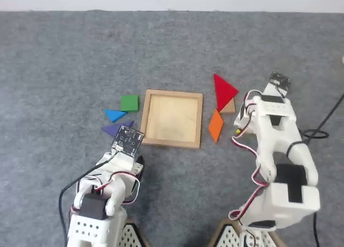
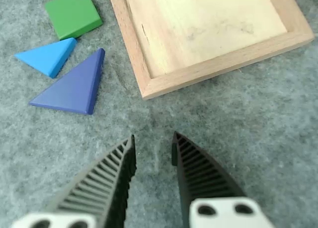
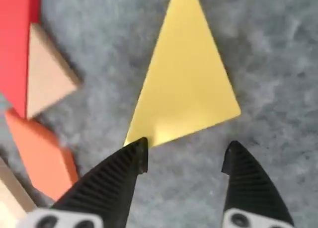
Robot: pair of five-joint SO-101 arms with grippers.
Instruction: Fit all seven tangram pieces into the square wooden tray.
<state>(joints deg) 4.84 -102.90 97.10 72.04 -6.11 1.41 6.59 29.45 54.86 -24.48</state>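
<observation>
Furthest left, the green square [image 1: 129,103], light blue triangle [image 1: 114,115] and dark blue triangle [image 1: 115,128] lie just beside the wooden tray [image 1: 173,93], which holds no piece yet. The left gripper [image 2: 154,138] hangs over the grey mat [image 1: 64,58] near the tray's corner, jaws slightly apart and empty. Right of the tray lie the red triangle [image 1: 223,89], tan piece [image 1: 228,106] and orange parallelogram [image 1: 215,125]. Furthest right, the right gripper [image 3: 188,143], jaws wide and empty, sits at the yellow triangle's [image 3: 186,79] short edge. The triangle's long axis points away from those jaws, and this arm is the nearer.
</observation>
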